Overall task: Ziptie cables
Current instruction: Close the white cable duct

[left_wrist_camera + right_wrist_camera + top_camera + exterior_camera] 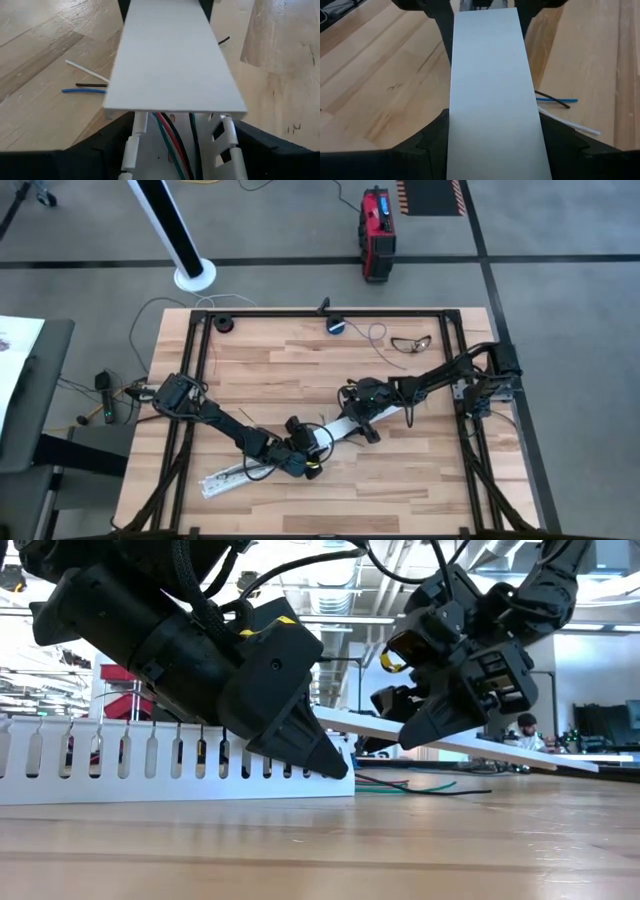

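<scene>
Mid-table in the high view, we find both arms meeting along a flat white strip (340, 426) that runs diagonally from lower left toward centre. The left gripper (305, 448) sits at lower centre, fingers (95, 142) flanking a slotted white duct (120, 762) and clamping it. The right gripper (362, 418) clamps the strip partway along, holding it tilted above the wood in the low view. The cables (172, 142), red, green and black, lie inside the duct beneath the strip; loose wire offcuts (560, 102) rest on the table (420, 480) nearby.
</scene>
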Controlling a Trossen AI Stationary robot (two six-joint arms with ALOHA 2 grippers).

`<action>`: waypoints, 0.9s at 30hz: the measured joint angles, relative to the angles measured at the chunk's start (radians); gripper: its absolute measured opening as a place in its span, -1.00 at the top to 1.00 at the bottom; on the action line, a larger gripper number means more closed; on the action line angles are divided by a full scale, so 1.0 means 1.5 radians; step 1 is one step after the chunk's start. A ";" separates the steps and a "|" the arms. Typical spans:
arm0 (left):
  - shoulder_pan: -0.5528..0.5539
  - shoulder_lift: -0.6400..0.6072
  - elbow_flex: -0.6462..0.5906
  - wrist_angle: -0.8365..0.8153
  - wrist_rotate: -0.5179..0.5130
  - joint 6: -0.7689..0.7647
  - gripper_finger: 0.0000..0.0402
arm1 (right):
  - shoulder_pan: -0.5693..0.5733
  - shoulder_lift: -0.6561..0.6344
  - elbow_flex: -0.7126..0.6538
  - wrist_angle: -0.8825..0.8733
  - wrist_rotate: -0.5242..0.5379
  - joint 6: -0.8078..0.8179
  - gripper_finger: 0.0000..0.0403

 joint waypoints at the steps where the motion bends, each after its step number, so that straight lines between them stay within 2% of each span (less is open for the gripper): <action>1: 0.000 0.000 0.000 0.000 0.000 0.000 -0.22 | 0.000 0.000 0.000 0.001 0.000 0.000 -0.09; 27: 0.000 0.000 0.000 0.001 0.000 0.004 -0.22 | 0.005 0.000 0.000 0.006 0.000 -0.004 -0.09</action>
